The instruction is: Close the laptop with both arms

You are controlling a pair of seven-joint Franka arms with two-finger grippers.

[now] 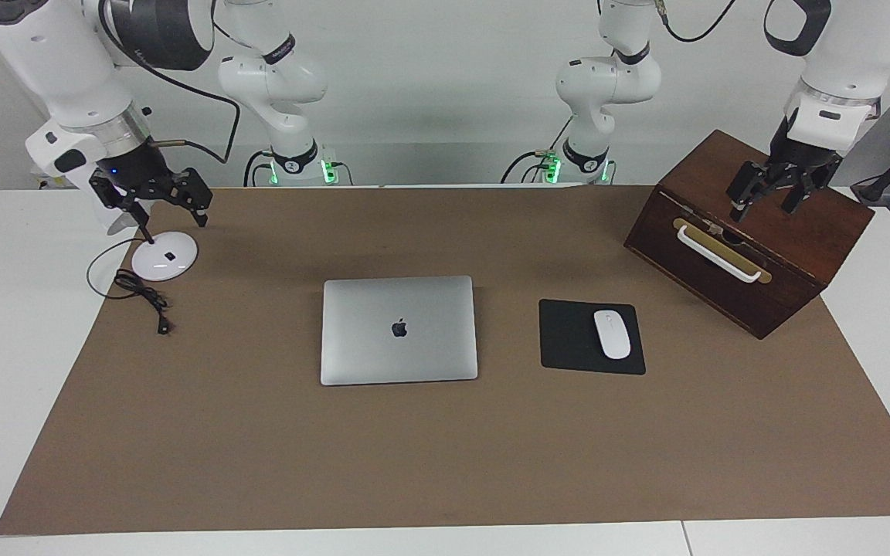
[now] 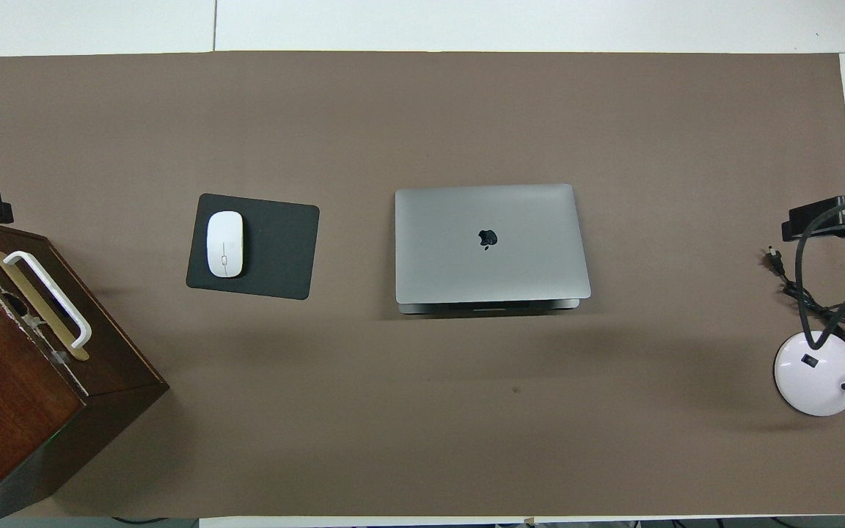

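In the middle of the brown table mat, the silver-grey laptop is seen lying flat with its lid down, the dark apple logo uppermost; in the overhead view a thin strip of the base shows under the lid along the edge nearer the robots, so the lid may be judged shut or very nearly so. Its long axis is laid parallel to the mat's long edges, running from one arm's end toward the other.

Both grippers are held well apart from it. The right gripper hangs to the side of the white round lamp base near the mat's corner at the right arm's end, its fingers spread and nothing held. The left gripper hangs over the dark wooden box with a white handle at the corner at the left arm's end, its fingers likewise parted and empty.

The laptop is placed nearer the right gripper than the left. A black mouse pad carrying a white mouse lies beside the laptop toward the left arm's end, so any inward move by the left arm would have to pass over it.
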